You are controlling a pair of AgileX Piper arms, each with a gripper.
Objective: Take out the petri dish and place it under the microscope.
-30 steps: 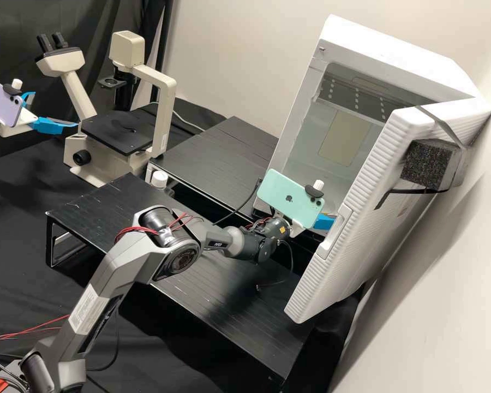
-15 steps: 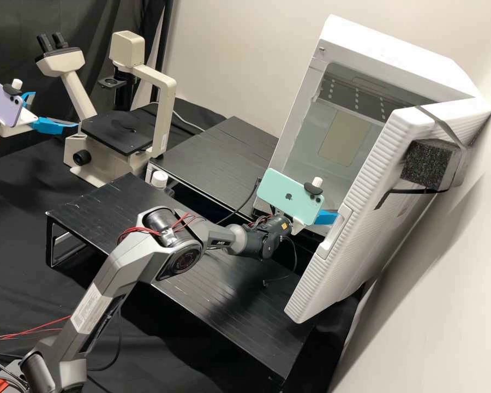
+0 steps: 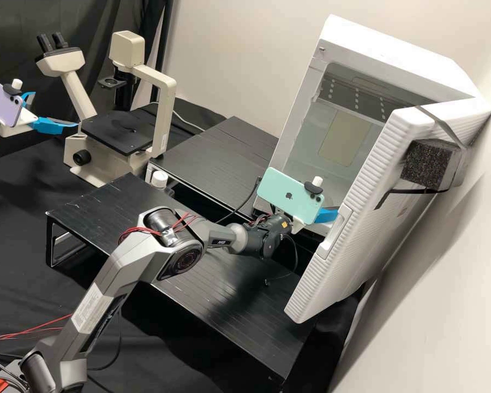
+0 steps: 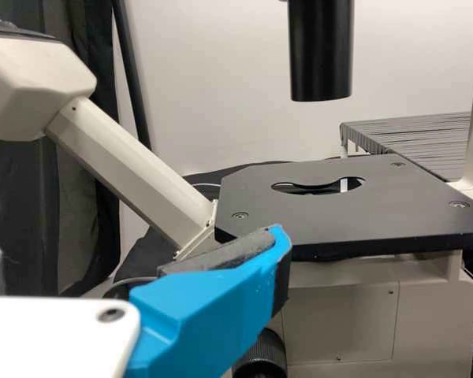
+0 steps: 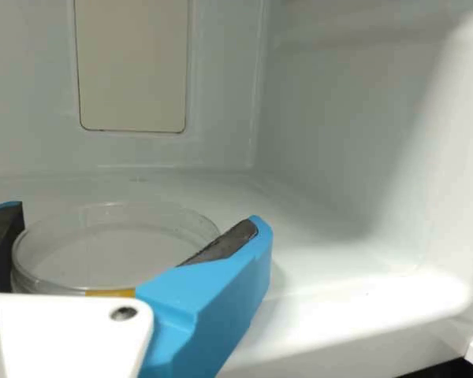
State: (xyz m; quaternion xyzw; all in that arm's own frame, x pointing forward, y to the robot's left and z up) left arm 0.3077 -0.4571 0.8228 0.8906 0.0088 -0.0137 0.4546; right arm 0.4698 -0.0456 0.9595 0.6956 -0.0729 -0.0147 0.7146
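Presumably for side gripping, the open right end effector (image 5: 135,214) flanked the petri dish (image 5: 102,252); the left end effector (image 3: 55,109) stood open.

We see a white-capped container (image 3: 159,179) near two low black stands (image 3: 218,289), a dark foam block (image 3: 426,164) under a strap (image 3: 445,127), a black curtain (image 3: 103,16), a pale wall (image 3: 229,54).

I'm working in a laboratory: just ahead of my left gripper (image 3: 55,109) stands a microscope (image 3: 160,123) with a flat black stage (image 4: 339,213). A clear petri dish (image 5: 110,248) lies right at my right gripper (image 3: 326,216), inside a white cabinet (image 3: 390,46) whose thick door (image 3: 365,202) stands open beside it.
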